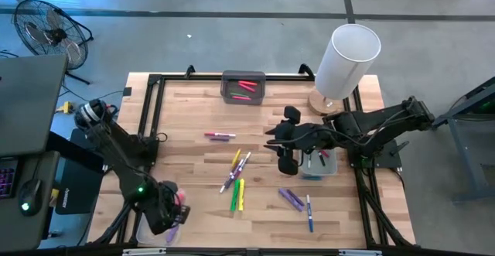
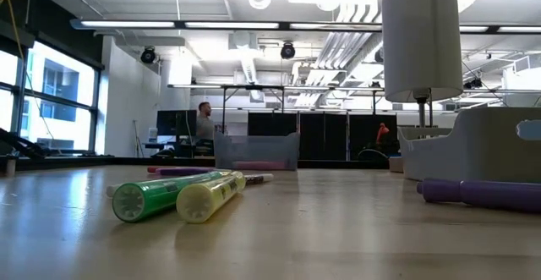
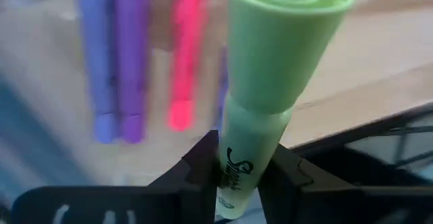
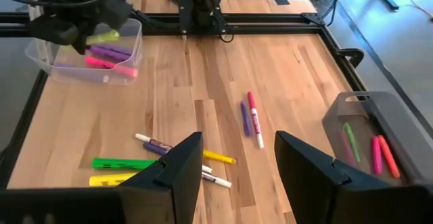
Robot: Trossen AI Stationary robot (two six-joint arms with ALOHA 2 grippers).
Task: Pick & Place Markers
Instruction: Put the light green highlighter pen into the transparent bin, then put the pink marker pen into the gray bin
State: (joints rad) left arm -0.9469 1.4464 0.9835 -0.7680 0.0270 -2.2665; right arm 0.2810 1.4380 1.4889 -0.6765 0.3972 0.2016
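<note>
I have the left gripper [image 3: 237, 176] clamped on a light-green highlighter marker [image 3: 270, 82] over the clear plastic tray [image 4: 40, 51] at the near-left corner — purple and pink markers already lie inside. The right gripper [image 4: 233, 163] hovers mid-table with jaws wide and empty. More markers sit in the grey bin [image 1: 244, 76] at the far edge. I judge this roughly half done — about ten loose markers [image 1: 236, 180] remain scattered on the wooden table [image 1: 193, 155].

Grey concrete floor [image 1: 232, 47], floor fan [image 1: 50, 32], windows [image 2: 51, 102], bright ceiling strip lights [image 2: 211, 24]
</note>
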